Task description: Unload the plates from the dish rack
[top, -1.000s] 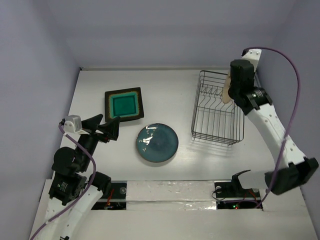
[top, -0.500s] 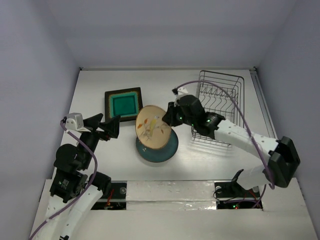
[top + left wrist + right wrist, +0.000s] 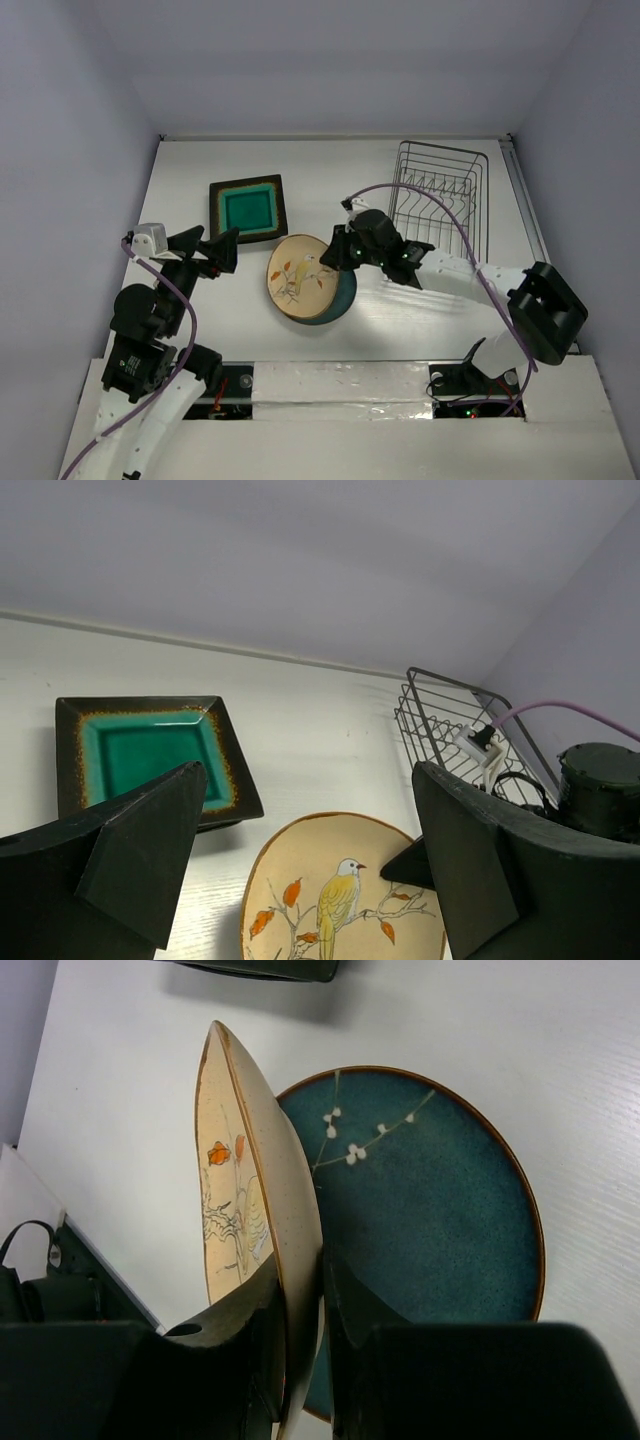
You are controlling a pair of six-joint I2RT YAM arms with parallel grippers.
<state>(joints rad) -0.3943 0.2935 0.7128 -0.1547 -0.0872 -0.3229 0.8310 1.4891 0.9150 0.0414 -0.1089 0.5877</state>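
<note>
The round tan plate (image 3: pixel 300 277), painted with a bird on a branch of orange leaves, was held tilted over the round blue plate (image 3: pixel 346 294), which lay flat on the table (image 3: pixel 330 180) near its front middle. The tan plate's lower edge sat low over the blue plate; whether the two touched could not be made out. The right fingers (image 3: pixel 342 1295) were closed on the tan plate's rim, one on each face. Further back and to the left, the square teal plate (image 3: pixel 248 209) lay flat on the table, apart from the round pair. The dish rack (image 3: pixel 445 149) stood at the back right of the table, behind the right arm. The left fingers (image 3: pixel 220 255) were spread wide and held nothing, hanging above the table just in front of the square teal plate.
</note>
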